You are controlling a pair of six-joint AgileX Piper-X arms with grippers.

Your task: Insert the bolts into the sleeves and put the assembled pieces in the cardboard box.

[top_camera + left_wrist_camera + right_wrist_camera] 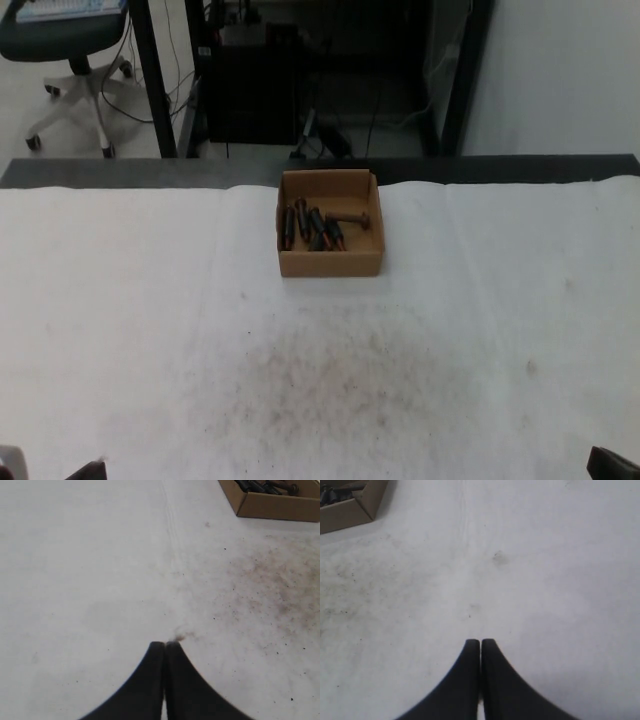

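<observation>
While wrist views show jaws touching, high view, box [330, 264], seemingly assembled pieces [312, 228]

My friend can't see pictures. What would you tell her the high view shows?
An open cardboard box sits near the far middle of a white-covered bench, with several dark bolt pieces lying inside it. A patch of brownish specks stains the cover in front of the box.

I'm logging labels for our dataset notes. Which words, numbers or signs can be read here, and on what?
None can be read. The cardboard box shows plain walls, the white bench cover bears only stains, and the pieces in the box are too small to show any marking.
</observation>
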